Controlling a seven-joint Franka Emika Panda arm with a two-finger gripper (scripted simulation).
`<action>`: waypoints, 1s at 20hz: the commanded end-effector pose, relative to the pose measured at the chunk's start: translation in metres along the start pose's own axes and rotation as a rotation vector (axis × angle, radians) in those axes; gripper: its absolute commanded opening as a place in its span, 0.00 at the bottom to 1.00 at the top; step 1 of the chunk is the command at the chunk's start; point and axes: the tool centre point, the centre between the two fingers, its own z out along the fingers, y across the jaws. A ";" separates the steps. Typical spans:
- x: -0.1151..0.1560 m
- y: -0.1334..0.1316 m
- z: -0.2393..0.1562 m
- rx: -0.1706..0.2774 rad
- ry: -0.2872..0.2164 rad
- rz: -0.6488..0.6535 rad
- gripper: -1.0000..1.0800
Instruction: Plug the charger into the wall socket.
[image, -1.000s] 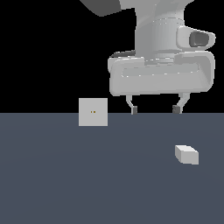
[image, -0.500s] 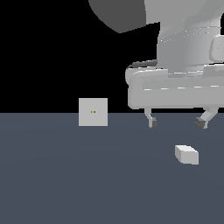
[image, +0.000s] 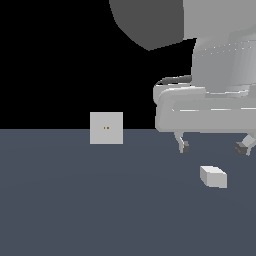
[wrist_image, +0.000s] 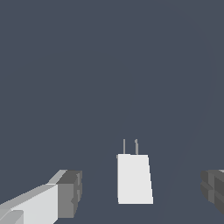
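The charger (image: 213, 176), a small pale grey-white block, lies on the dark grey floor at the exterior view's right. In the wrist view the charger (wrist_image: 134, 178) shows two thin prongs at one end. The wall socket (image: 106, 128), a flat upright pale square plate with two tiny yellowish dots, stands further back at the exterior view's left. My gripper (image: 212, 147) hangs open and empty above the charger, its dark fingertips (image: 184, 147) spread wide. In the wrist view my gripper (wrist_image: 142, 192) has the charger between its fingers, touching neither.
The dark grey floor (image: 75, 200) spreads across the lower half of the exterior view, with a black background above. The arm's large pale body (image: 220, 90) fills the upper part at the exterior view's right.
The arm has moved towards the exterior view's right and lower, from near the socket to above the charger. The jaws stay open. The charger and the socket have not moved.
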 end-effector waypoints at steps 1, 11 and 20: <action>0.000 0.001 0.001 0.001 0.003 0.001 0.96; -0.009 0.000 0.020 0.000 0.002 0.001 0.96; -0.019 0.001 0.047 0.001 0.003 0.001 0.96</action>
